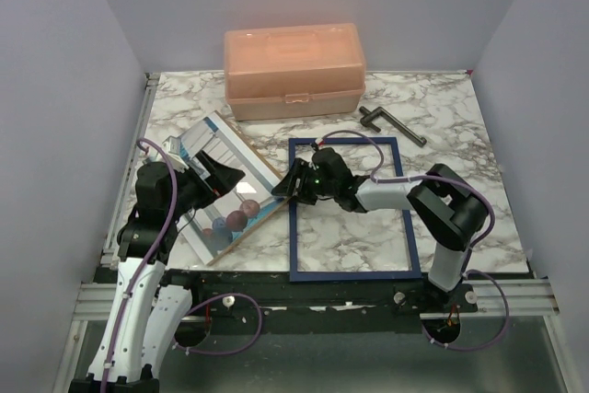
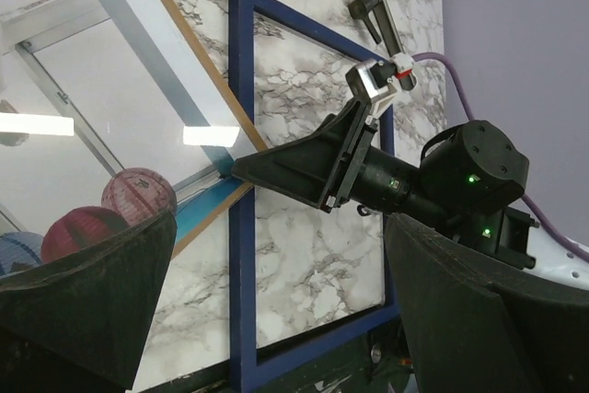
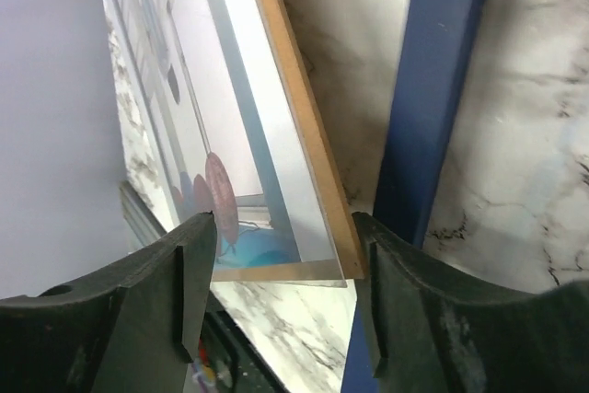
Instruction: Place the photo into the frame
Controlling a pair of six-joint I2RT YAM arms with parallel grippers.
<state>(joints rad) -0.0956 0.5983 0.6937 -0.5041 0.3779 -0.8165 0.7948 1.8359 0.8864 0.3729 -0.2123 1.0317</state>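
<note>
A glossy finish is seen on the photo (image 2: 120, 163), in which ceiling lights are mirrored, while a matt tan edge, like wood or card, is shown by the board (image 3: 304, 108) beneath it. The frame (image 2: 241, 273) is coated in matt navy paint. A smooth marble-patterned surface is presented by the table (image 1: 442, 126); at the far side, translucent peach plastic forms the box (image 1: 294, 66), and dull dark metal the crank tool (image 1: 391, 124).
</note>
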